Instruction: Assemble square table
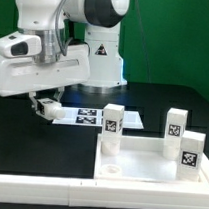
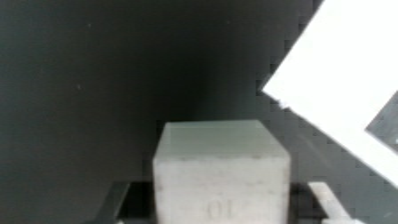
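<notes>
a green backdrop is seen behind a black counter, which is bounded at its front edge by a white border strip. the square tabletop panel lies at the front right corner of the counter in the exterior view, with three tagged legs seen standing at its rim. the gripper is lowered toward the back left of the counter, just beside the marker board. in the wrist view a white leg is pinched between the fingers. the step in hand is judged to be the pickup of this fourth leg. next, a turn in place, low over the counter, and a release are called for. open counter is left between gripper and panel.
</notes>
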### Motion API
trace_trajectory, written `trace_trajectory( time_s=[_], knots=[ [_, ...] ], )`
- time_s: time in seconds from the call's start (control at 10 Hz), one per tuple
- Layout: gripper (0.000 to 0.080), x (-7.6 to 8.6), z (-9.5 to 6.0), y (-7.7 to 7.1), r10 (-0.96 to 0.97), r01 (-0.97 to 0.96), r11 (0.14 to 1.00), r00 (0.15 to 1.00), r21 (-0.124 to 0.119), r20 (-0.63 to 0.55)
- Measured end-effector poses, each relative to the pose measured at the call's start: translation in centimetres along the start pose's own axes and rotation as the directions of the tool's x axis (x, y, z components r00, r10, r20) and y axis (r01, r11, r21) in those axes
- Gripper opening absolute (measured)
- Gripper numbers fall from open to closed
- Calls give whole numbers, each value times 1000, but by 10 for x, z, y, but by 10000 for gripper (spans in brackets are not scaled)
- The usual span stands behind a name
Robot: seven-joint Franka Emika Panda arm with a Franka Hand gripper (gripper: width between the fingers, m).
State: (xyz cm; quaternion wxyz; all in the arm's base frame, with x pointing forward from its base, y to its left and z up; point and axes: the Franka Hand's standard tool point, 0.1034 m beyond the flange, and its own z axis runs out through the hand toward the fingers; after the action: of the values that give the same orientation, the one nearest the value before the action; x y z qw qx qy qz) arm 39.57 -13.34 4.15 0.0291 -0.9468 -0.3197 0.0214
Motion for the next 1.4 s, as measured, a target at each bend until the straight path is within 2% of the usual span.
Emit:
trace_trajectory(
  time_s=[0.4,0.5,0.6,0.7,0.8,0.9,1.1,1.2,1.4],
  knots=[
    [284,-3,0,4,-223,224,975,974,-9,32],
    [284,13,-2,3,-329,331,942,944,-53,36],
    [284,28,-2,-1,-444,445,893,896,-70,34],
    [284,31,-2,-3,-599,601,795,799,-81,47],
    [284,20,-3,-2,-614,616,780,787,-114,57],
    [284,16,-2,-2,-668,672,734,740,-97,76],
    [284,14,-2,1,-740,747,660,665,-83,102],
    [284,12,-1,1,-798,807,587,591,-66,119],
    [284,17,7,-5,-940,948,318,314,9,136]
  ],
)
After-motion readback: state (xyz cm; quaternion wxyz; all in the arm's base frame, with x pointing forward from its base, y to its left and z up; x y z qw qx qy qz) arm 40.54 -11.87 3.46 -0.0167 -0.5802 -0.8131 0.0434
